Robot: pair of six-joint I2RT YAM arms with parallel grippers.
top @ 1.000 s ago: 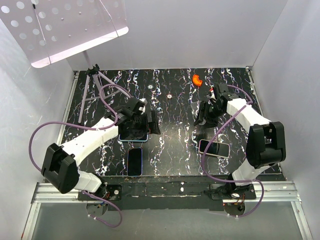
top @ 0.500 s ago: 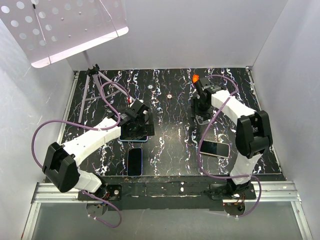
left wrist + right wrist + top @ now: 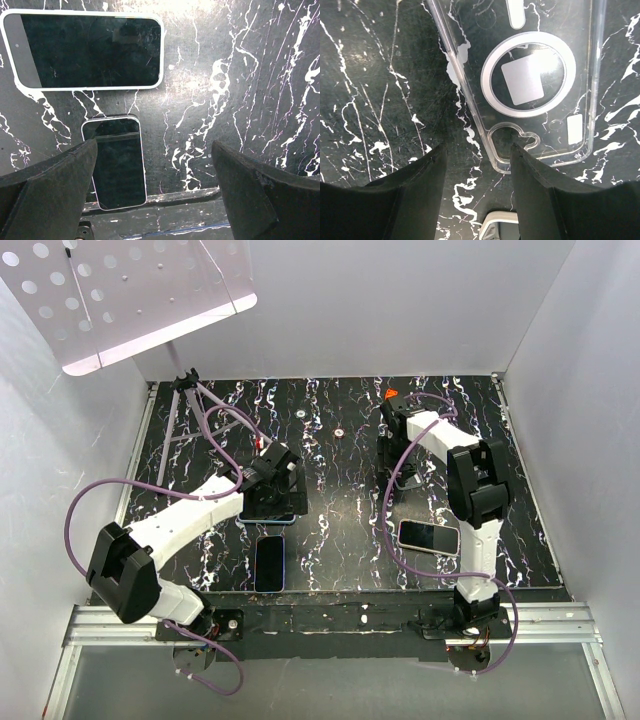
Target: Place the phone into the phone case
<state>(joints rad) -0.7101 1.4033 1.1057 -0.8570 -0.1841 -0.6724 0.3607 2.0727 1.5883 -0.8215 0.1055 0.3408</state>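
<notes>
The black marbled tabletop [image 3: 340,510] carries three phones and one clear case. The left gripper [image 3: 154,144] hangs over the left half with its two fingers spread wide and nothing between them. Below it lies a pale-edged phone [image 3: 90,50], flat, screen up, its long side across the wrist view. Just beside this one, but apart from it, is a dark phone [image 3: 116,162], turned the other way, and its short end comes close to the near edge of the tabletop. Between these two phones there is only a narrow strip of bare surface, while to their right the surface is free. The third phone [image 3: 428,537] lies flat at the right side, near the front, well apart from both grippers. The right gripper [image 3: 479,147] is at the far right part, close to a small orange object [image 3: 392,396] at the back edge. Its fingers are parted and they pinch nothing. The clear case [image 3: 535,80] lies flat in front of them, with a white ring in its middle, and its rounded lower corner reaches into the gap between the fingertips. If the fingers touch the case I cannot tell. From above the case is hard to make out. No phone is in the case.
</notes>
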